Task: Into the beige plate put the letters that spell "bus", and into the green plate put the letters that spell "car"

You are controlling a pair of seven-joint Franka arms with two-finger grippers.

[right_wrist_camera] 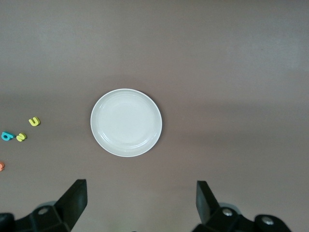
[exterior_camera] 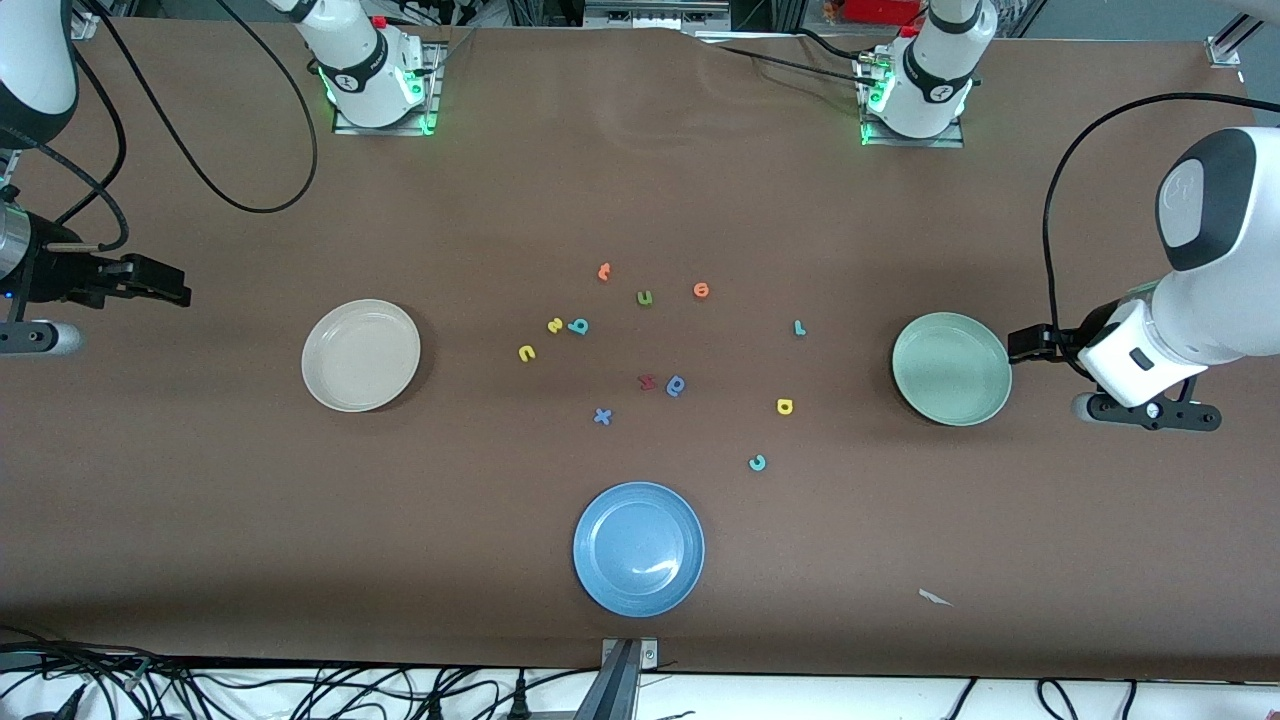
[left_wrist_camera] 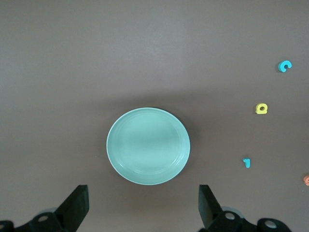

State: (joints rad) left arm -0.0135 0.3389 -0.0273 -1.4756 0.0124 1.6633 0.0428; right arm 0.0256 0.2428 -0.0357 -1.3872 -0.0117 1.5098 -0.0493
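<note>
On the brown table (exterior_camera: 640, 180) three plates sit with foam letters scattered between them. Beige plate (exterior_camera: 361, 355) lies toward the right arm's end, nothing in it. Green plate (exterior_camera: 951, 368) lies toward the left arm's end, also bare. Blue plate (exterior_camera: 639, 549) sits nearest the front camera, mid-table.

"bus" letters cluster on the beige plate's side of the scatter: yellow u (exterior_camera: 527, 352), yellow s (exterior_camera: 555, 325) and teal b (exterior_camera: 578, 326), the s and b just beside each other, all flat on the table. "car" letters lie closer to the green plate: teal r (exterior_camera: 799, 327), yellow a (exterior_camera: 785, 406), teal c (exterior_camera: 757, 462), well apart from each other; the c is nearest the front camera.

Other letters: orange letter (exterior_camera: 604, 271), green u (exterior_camera: 645, 297), orange o (exterior_camera: 701, 290), red letter (exterior_camera: 647, 382) just beside a blue letter (exterior_camera: 676, 386), blue x (exterior_camera: 602, 416). White scrap (exterior_camera: 935, 597) lies near the table's front edge.

Left gripper (left_wrist_camera: 144, 205) hangs high at the left arm's end, just outside the green plate, jaws spread wide, holding nothing. Right gripper (right_wrist_camera: 140, 200) hangs high at the right arm's end, well apart from the beige plate, jaws wide too, nothing between them. Both arms wait.
</note>
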